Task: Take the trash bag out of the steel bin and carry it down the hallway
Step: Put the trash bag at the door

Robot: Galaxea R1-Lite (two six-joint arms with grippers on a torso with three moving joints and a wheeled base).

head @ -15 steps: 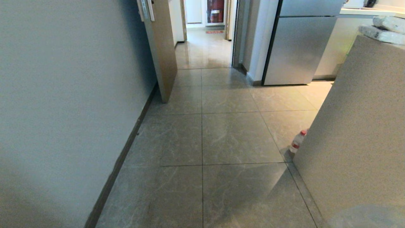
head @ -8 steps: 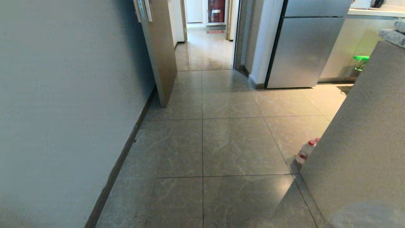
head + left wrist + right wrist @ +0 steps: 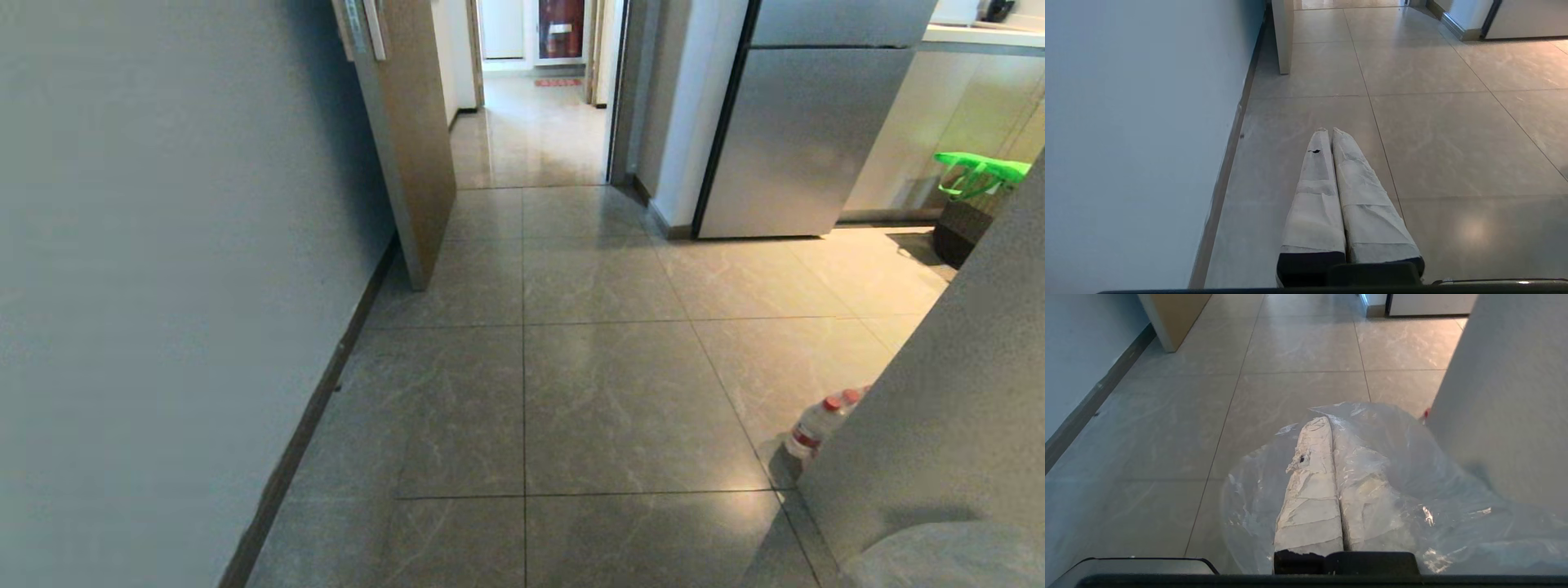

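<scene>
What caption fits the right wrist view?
Right gripper, jaws shut on the trash bag, above the hallway tiles.

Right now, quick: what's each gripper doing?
Left gripper: shut, holding nothing.
Right gripper: shut on the trash bag, whose plastic drapes over its fingers.

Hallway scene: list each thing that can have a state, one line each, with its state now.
Trash bag: out of any bin, draped over and pinched in the right claw.
Right claw: shut on the bag.
Left claw: shut, empty.
Wooden door: swung open against the wall.
Fridge: doors shut.
Plastic bottles: capped, on the floor tiles beside the counter.
</scene>
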